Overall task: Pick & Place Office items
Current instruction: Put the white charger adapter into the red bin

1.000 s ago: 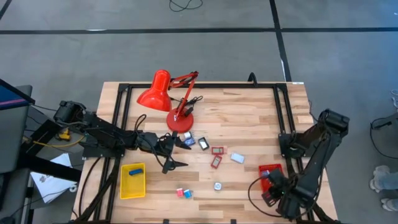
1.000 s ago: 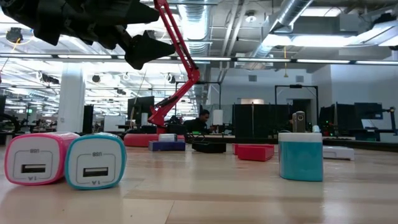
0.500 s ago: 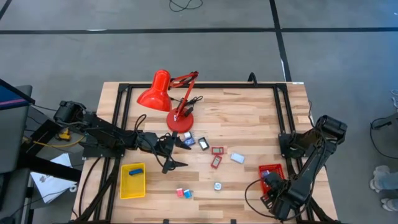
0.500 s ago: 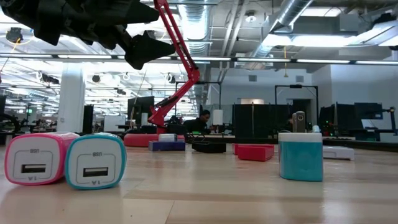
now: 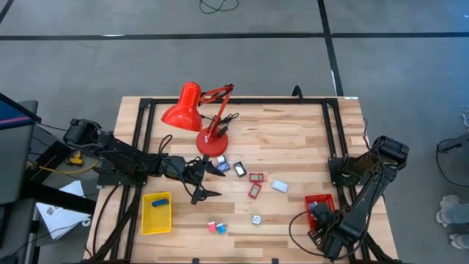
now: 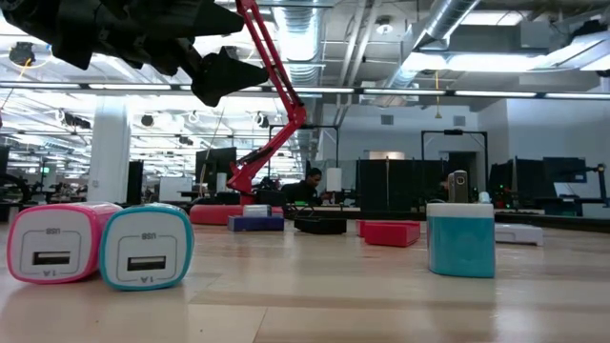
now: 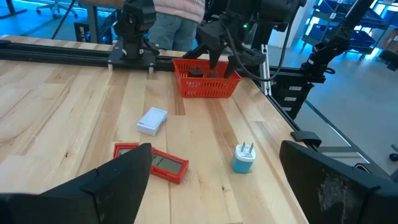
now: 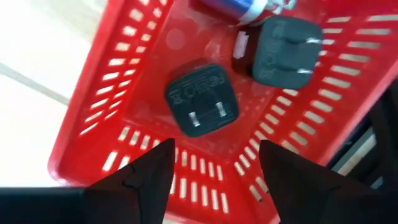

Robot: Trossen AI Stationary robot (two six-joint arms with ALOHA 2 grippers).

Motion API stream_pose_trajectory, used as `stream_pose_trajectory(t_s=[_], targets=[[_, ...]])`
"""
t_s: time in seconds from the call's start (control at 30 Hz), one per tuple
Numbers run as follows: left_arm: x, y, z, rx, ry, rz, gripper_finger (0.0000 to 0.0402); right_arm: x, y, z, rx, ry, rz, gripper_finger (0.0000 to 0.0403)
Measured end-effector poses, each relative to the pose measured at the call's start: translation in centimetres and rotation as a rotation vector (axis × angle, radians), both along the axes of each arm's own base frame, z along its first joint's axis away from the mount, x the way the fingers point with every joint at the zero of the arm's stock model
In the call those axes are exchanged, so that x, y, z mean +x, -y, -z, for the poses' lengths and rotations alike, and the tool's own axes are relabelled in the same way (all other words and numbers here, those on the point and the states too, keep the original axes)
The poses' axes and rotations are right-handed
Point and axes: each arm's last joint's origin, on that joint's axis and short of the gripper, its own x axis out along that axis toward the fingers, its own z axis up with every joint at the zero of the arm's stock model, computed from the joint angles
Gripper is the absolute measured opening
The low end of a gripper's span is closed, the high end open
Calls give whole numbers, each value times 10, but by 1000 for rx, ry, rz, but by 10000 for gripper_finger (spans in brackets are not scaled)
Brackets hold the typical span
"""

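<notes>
Small office items lie on the table's middle: two red clips [image 5: 255, 183], a white block [image 5: 280, 186], a teal charger [image 5: 256, 218], and a pink and a blue charger [image 5: 216, 228] near the front edge. My left gripper [image 5: 209, 180] hangs open and empty above the table, left of the items; its wrist view shows the red clips [image 7: 152, 163] and the teal charger [image 7: 244, 158] ahead. My right gripper [image 8: 214, 180] is open and empty over the red tray [image 5: 319, 204], which holds two black plug adapters [image 8: 201, 99] and a blue item [image 8: 236, 7].
A big red desk lamp [image 5: 201, 117] stands at the back, its base close to my left gripper. A yellow tray [image 5: 156, 214] at the front left holds a blue block. Black frame rails run along the table's left and right sides. People show in the room beyond.
My right arm has shifted a little toward the table's near edge while staying over the red tray. Nothing else has moved.
</notes>
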Motion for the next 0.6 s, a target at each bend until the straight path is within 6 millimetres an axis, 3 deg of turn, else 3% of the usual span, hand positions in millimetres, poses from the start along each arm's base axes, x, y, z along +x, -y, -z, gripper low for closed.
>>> stream_pose_trajectory(t_s=[0.17, 0.37, 0.6], targets=[[0, 0, 0, 0, 0, 0, 349, -2, 3, -7, 1, 1, 2, 227], [0, 0, 1, -50, -23, -7, 349, -3, 10, -45, -15, 73, 30, 226], [-2, -1, 10, 28, -103, -1, 349, 16, 30, -64, -278, 528, -50, 226]])
